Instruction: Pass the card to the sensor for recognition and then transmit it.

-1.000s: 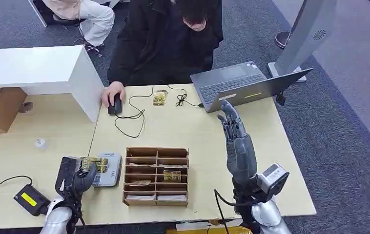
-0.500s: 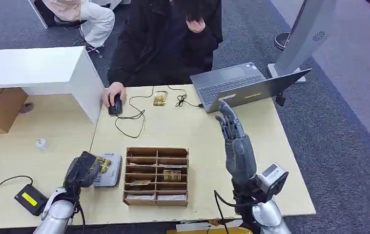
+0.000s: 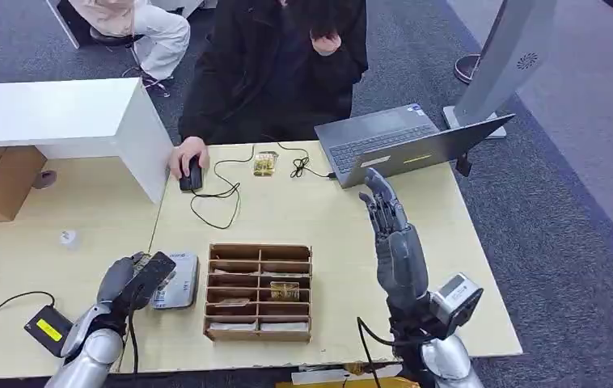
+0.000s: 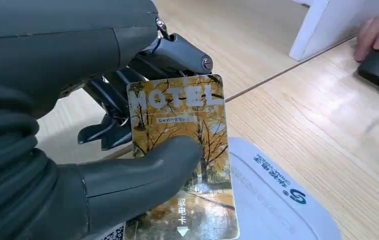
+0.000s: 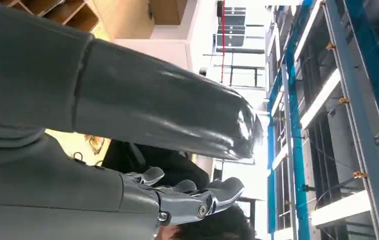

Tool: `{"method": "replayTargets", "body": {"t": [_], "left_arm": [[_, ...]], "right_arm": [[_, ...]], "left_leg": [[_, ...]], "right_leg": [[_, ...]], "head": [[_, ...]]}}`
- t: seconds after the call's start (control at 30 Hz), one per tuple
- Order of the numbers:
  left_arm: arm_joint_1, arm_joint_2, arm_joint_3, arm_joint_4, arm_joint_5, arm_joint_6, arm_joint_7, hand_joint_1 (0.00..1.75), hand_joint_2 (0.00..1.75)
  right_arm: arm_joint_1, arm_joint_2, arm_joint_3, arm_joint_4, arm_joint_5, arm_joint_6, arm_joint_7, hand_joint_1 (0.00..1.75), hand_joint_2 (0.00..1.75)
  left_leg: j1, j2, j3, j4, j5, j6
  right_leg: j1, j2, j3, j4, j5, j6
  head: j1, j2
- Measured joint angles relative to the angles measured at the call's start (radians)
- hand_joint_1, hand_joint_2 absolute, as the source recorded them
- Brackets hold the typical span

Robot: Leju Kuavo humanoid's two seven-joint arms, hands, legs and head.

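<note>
The left hand [image 3: 132, 283] pinches a yellow hotel card [image 4: 185, 150] between its thumb and darker fingers [image 4: 108, 100], and holds it just above the white card sensor [image 4: 277, 200] on the wooden table [image 3: 311, 214], beside the cardboard sorting box [image 3: 259, 291]. The right hand [image 3: 391, 230] stands raised over the table with fingers apart and nothing in it, near the laptop [image 3: 400, 145]. Across the table a person [image 3: 275, 65] has one hand on a black mouse [image 3: 191, 173].

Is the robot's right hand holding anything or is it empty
Empty. The right hand stands raised above the table with its fingers stretched out and nothing between them.
</note>
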Motion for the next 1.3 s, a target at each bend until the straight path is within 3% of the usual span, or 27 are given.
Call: {"method": "replayTargets", "body": {"t": [0.2,0.4,0.63,0.9,1.03,1.3], "left_arm": [[0.003,-0.003,0.000,-0.021,-0.022,0.051,-0.044,1.75,1.75],[0.025,-0.026,0.000,-0.092,-0.097,0.252,-0.129,1.75,1.75],[0.017,-0.048,-0.010,-0.171,-0.203,0.365,-0.170,1.75,1.75],[-0.072,-0.047,-0.067,-0.175,-0.488,0.428,-0.083,1.75,1.75],[-0.173,-0.045,-0.118,-0.120,-0.619,0.436,-0.030,1.75,1.75],[-0.346,-0.046,-0.229,0.008,-0.782,0.426,0.036,1.75,1.75]], "right_arm": [[0.007,0.006,-0.008,-0.001,0.006,0.005,0.000,0.00,0.00],[0.016,0.006,-0.009,-0.003,0.013,0.005,-0.017,0.00,0.00],[0.020,0.006,-0.009,-0.002,0.013,0.000,-0.035,0.00,0.00],[0.005,0.010,-0.003,0.010,-0.001,0.003,-0.037,0.00,0.00],[-0.019,0.015,0.014,0.023,-0.019,0.016,-0.038,0.00,0.00],[-0.047,0.022,0.047,0.048,-0.045,0.023,-0.038,0.00,0.00]], "left_leg": [[0.000,0.000,-0.001,0.000,0.000,0.000],[0.000,0.000,-0.001,0.000,0.000,0.000],[0.000,0.000,-0.002,0.000,0.000,0.000],[0.000,0.000,-0.002,0.000,0.000,0.000],[0.000,0.000,-0.002,0.000,0.001,0.000],[0.000,0.000,-0.002,0.001,0.001,0.000]], "right_leg": [[0.000,0.000,0.000,0.000,0.000,0.000],[0.000,0.000,-0.001,0.000,0.000,0.000],[0.000,0.000,-0.002,0.000,0.000,0.000],[0.000,0.000,-0.002,0.000,0.000,0.000],[0.000,0.000,-0.002,0.000,0.001,0.000],[0.000,0.000,-0.002,0.000,0.001,0.000]], "head": [[0.000,0.000],[0.000,0.000],[0.000,0.000],[0.000,0.000],[0.000,0.000],[0.000,0.000]]}}
